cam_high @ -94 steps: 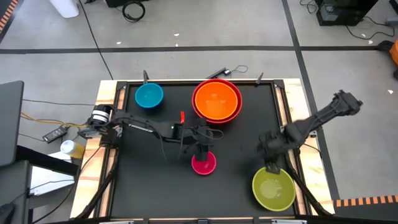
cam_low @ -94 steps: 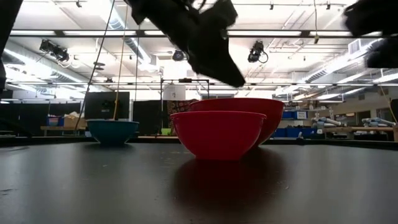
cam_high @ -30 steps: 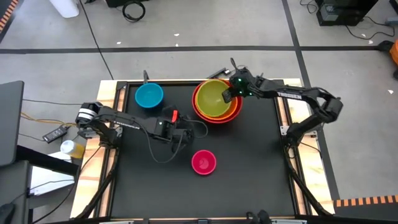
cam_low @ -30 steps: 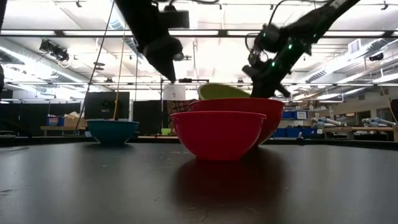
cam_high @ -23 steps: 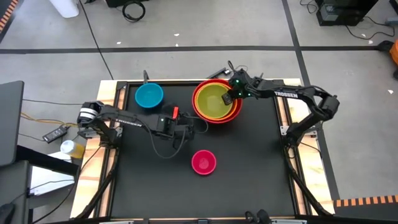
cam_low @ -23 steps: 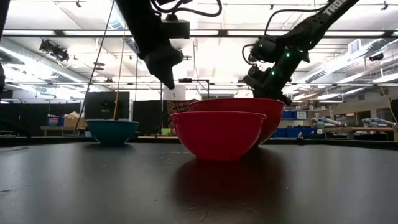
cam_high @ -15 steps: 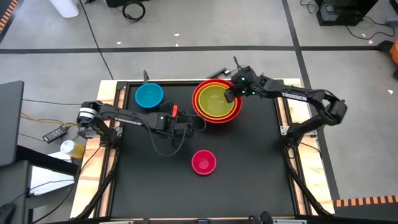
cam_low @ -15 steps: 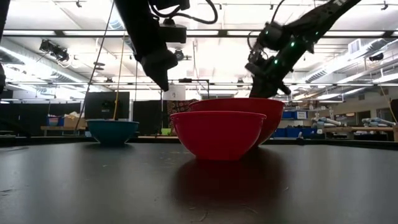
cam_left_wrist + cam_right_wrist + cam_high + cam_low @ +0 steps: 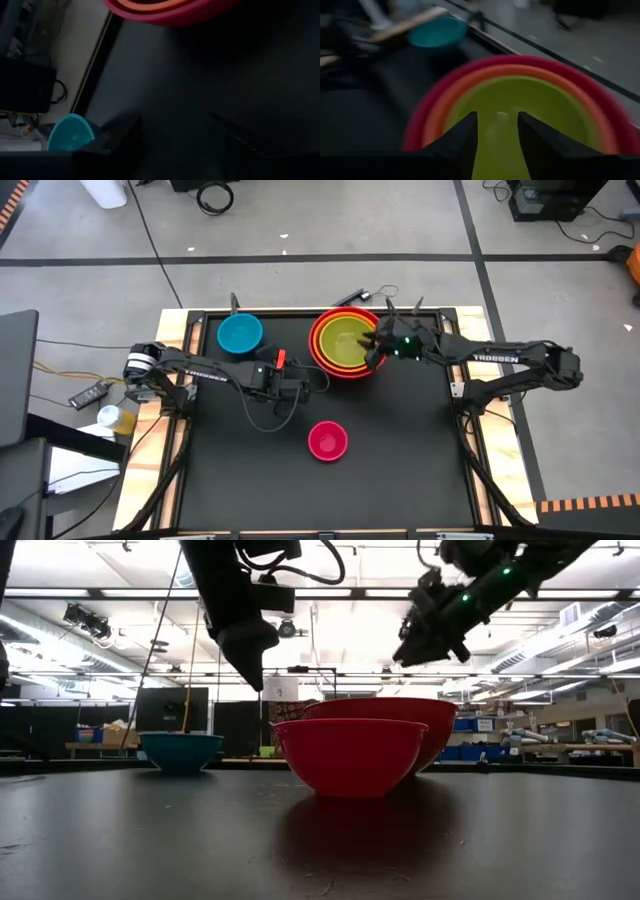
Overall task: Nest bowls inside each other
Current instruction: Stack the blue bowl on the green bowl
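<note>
The yellow-green bowl [image 9: 347, 342] sits level inside the orange bowl [image 9: 321, 351], which sits inside the red bowl [image 9: 335, 371], at the table's far middle. The blue bowl [image 9: 240, 334] stands alone at the far left. The magenta-pink bowl [image 9: 327, 440] stands alone nearer the front. My right gripper [image 9: 374, 350] hangs open above the nest's right rim; the right wrist view shows the yellow-green bowl [image 9: 540, 100] behind its empty fingers [image 9: 460, 142]. My left gripper [image 9: 302, 386] hovers open above the table between the blue and pink bowls, holding nothing.
The black table top [image 9: 400, 440] lies bare on its near right and near left. Its raised frame [image 9: 455, 380] runs close beside my right arm. In the low view the pink bowl [image 9: 350, 755] stands in front of the red bowl [image 9: 425, 725].
My right gripper has let go of the yellow-green bowl, which has dropped from a tilt above the red rim to lie level in the orange bowl. The gripper has then risen and drawn back toward the table's right and near side.
</note>
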`<state>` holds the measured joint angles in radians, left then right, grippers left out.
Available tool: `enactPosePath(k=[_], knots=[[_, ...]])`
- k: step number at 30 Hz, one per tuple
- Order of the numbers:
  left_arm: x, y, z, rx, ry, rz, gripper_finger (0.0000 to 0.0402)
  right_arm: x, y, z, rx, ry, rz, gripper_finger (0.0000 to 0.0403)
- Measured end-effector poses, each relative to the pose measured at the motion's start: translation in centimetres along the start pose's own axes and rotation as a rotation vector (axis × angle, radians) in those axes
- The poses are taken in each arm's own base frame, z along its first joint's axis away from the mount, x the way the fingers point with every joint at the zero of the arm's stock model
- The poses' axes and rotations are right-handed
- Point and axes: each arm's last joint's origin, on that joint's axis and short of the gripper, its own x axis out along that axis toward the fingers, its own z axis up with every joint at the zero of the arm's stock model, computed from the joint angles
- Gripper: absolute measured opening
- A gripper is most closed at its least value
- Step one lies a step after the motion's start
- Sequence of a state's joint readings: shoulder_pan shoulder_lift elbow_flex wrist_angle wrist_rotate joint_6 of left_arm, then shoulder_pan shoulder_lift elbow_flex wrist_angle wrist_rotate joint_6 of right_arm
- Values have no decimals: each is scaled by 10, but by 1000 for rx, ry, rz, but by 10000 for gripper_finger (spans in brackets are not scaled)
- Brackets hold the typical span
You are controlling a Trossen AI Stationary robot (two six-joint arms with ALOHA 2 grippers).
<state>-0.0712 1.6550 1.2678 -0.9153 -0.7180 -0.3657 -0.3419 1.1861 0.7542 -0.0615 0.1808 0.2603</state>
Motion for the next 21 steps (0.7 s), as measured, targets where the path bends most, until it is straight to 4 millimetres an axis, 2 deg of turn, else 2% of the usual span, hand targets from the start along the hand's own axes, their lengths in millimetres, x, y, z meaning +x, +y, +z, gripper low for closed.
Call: enactPosePath(k=[5, 10, 16, 21], knots=[[13, 13, 4, -5, 52, -57, 207, -8, 25, -13, -116, -106, 126, 147], [30, 21, 10, -48, 72, -52, 183, -11, 38, -20, -169, -189, 80, 147], [52, 39, 13, 1, 124, -73, 172, -7, 39, -24, -250, -168, 29, 147], [75, 72, 10, -42, 204, -57, 172, 0, 29, -25, -227, -147, -38, 147]])
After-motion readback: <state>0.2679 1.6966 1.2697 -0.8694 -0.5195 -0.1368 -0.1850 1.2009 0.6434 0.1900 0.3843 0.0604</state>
